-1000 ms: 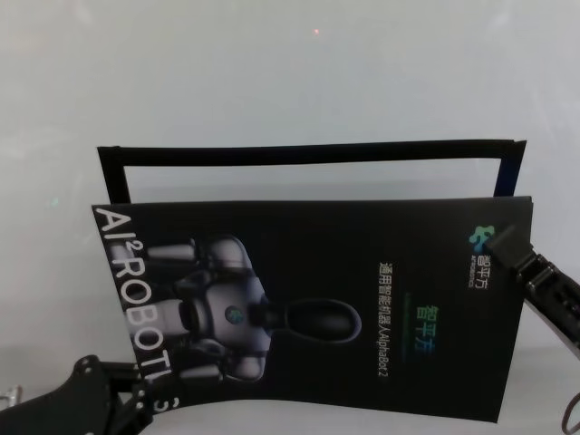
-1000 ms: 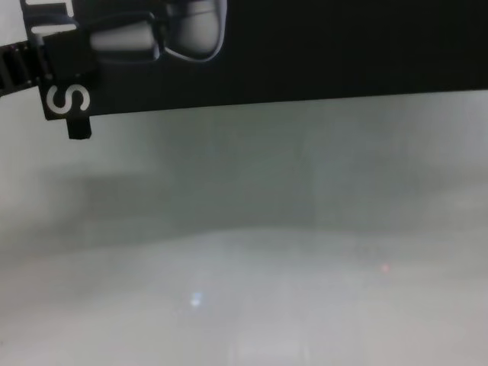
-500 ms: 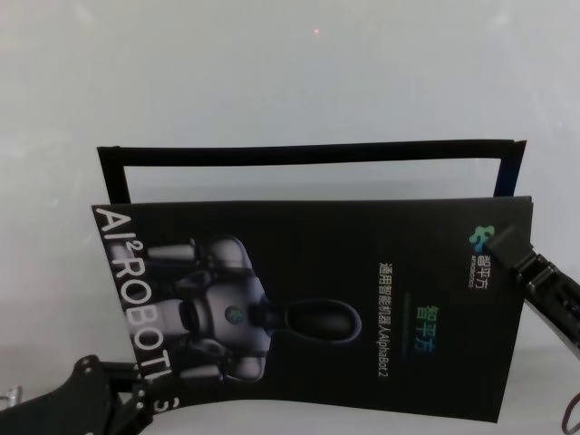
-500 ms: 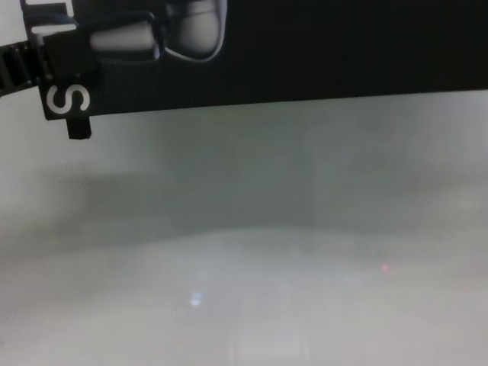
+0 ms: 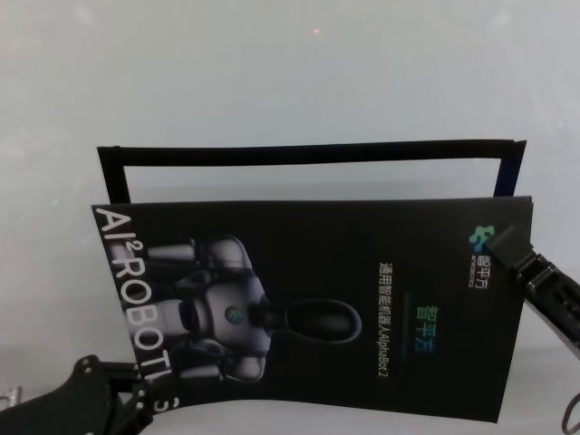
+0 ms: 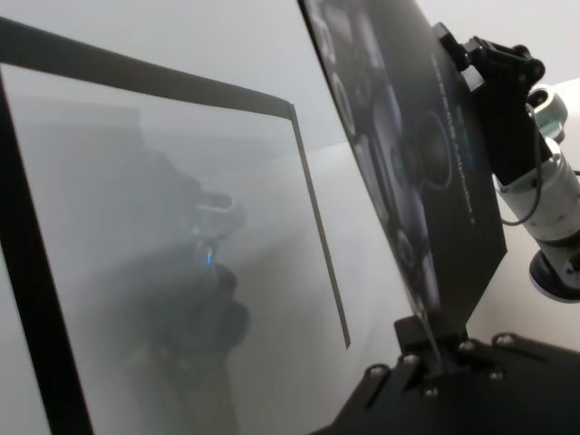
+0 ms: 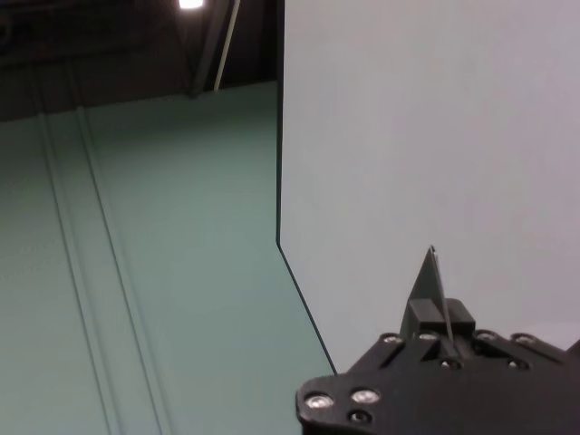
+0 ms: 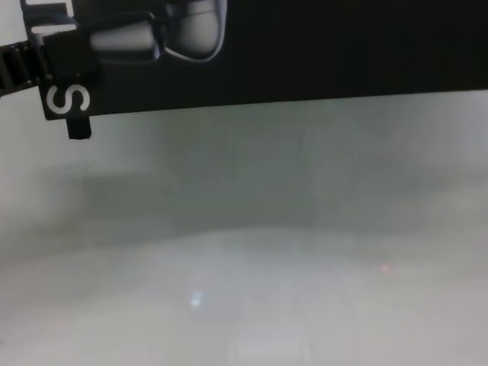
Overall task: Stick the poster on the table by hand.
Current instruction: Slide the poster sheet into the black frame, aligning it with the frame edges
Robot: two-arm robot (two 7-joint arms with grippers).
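We take the black rectangular frame outline [image 5: 308, 154] on the table [image 5: 272, 72] as our landmark. The poster [image 5: 362, 308] hangs above the table, nearer the robot than the frame; its far edge crosses the frame's left and right sides in the head view, and in the left wrist view it stands clear of the surface, tilted.

At the poster's left near corner, beside the white letters, the left gripper [image 5: 136, 399] is clamped on the sheet's edge. At the far right corner, by the small logo, the right gripper [image 5: 498, 243] pinches the sheet likewise; the right wrist view shows the thin edge caught between its fingers.

We judge the poster light, thin and glossy, hence slippery and prone to sag or crease: the near edge already bows slightly between the two holds. Opposite corners, as held here, seem the best grip for keeping it taut.

No containers appear in any view.
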